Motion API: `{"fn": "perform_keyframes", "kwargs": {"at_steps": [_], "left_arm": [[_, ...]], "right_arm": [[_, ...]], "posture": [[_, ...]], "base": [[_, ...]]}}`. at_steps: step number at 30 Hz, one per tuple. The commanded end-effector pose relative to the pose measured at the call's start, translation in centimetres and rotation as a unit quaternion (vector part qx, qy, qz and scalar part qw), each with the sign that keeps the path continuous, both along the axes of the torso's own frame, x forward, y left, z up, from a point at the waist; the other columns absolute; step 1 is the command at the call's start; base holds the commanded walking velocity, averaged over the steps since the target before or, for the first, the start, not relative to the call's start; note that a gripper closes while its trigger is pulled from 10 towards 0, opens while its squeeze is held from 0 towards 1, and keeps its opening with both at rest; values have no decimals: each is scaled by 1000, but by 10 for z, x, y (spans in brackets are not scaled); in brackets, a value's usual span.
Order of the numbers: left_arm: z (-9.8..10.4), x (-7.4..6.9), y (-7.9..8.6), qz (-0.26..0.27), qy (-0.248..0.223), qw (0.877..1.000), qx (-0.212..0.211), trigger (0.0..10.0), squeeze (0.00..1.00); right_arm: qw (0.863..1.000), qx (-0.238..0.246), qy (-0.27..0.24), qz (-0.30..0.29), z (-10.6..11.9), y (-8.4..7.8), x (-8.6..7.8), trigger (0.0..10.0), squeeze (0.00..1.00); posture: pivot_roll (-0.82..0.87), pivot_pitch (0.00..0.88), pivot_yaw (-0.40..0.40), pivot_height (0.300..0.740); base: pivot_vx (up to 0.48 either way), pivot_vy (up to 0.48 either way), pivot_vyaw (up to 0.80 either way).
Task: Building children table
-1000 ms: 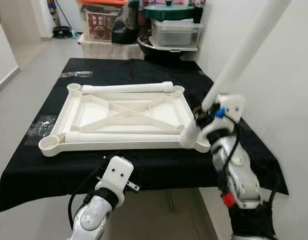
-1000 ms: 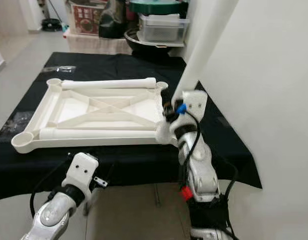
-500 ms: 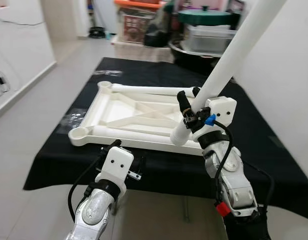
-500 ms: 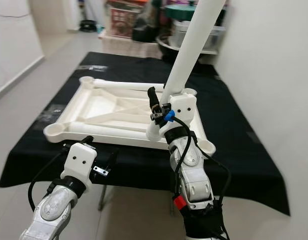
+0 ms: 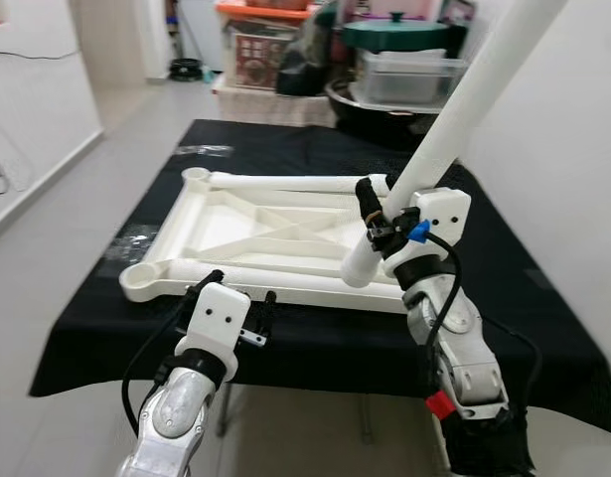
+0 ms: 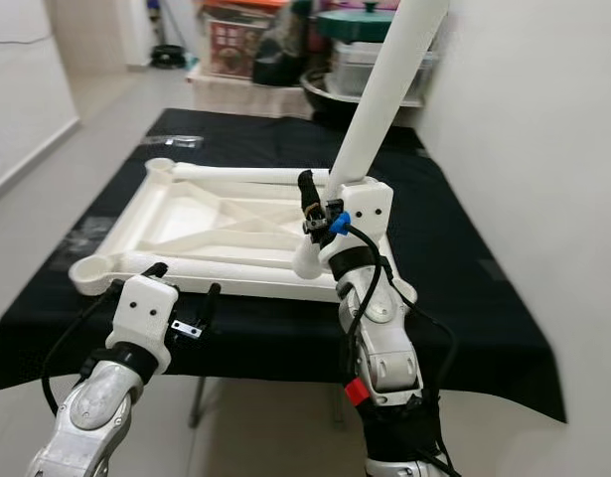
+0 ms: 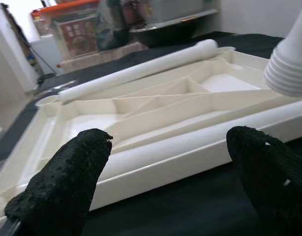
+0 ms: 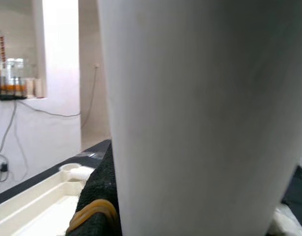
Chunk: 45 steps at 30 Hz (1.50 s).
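A white plastic tabletop (image 5: pixel 186 231) lies upside down on a black-covered table (image 5: pixel 524 288), its ribs and corner sockets facing up. Two loose white legs rest on it, one along the far edge (image 5: pixel 285 183) and one along the near edge (image 5: pixel 285 270). My right gripper (image 5: pixel 373 221) is shut on a third white table leg (image 5: pixel 454 129), holding it tilted up to the right with its threaded end (image 5: pixel 355 270) above the tabletop's near right part. My left gripper (image 5: pixel 240 294) is open, low at the table's near edge; its fingertips (image 7: pixel 67 187) face the tabletop (image 7: pixel 155 98).
A white wall (image 5: pixel 573 149) runs close along the table's right side. Behind the table stand storage boxes, a clear tub (image 5: pixel 404 78) and a dark bowl (image 5: pixel 375 107). Grey floor (image 5: pixel 57 229) lies open on the left.
The camera has shifted slightly. My left gripper has risen closer to the table's near edge. The right gripper still holds the leg in much the same tilt.
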<state>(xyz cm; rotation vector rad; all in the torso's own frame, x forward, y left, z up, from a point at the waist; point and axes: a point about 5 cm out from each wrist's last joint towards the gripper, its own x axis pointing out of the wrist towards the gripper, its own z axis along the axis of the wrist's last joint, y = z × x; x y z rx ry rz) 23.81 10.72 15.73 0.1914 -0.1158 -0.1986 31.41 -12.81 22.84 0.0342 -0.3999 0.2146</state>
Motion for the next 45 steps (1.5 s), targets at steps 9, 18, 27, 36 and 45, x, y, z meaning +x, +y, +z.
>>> {"fn": "perform_keyframes", "kwargs": {"at_steps": [9, 18, 27, 36, 45], "left_arm": [[-10, -3, -9, -15, 22, 1000, 7, 10000, 0], [-11, -1, -2, 4, 25, 1000, 2, 10000, 0], [-12, 0, 0, 17, 34, 999, -31, 10000, 0], [-14, -11, -16, -29, 47, 997, -45, 10000, 0], [-3, -36, -24, -65, 53, 995, -48, 10000, 0]], "right_arm": [[1000, 9, 0, -6, 3, -4, 3, 10000, 0], [1000, 1, -2, -3, 5, -8, 5, 10000, 0], [1000, -9, -18, 15, 20, -13, 15, 10000, 0], [994, -40, -15, 105, 38, -2, 48, 10000, 0], [980, -85, 51, 173, 52, -14, 88, 10000, 0]], "posture": [[68, 0, -90, 740], [67, 0, -97, 740], [58, 0, -104, 740], [68, 0, -124, 740], [106, 81, -139, 740]], "base": [[0, -331, 0], [0, -165, 0], [0, 0, 0], [0, 0, 0], [0, 0, 0]]}}
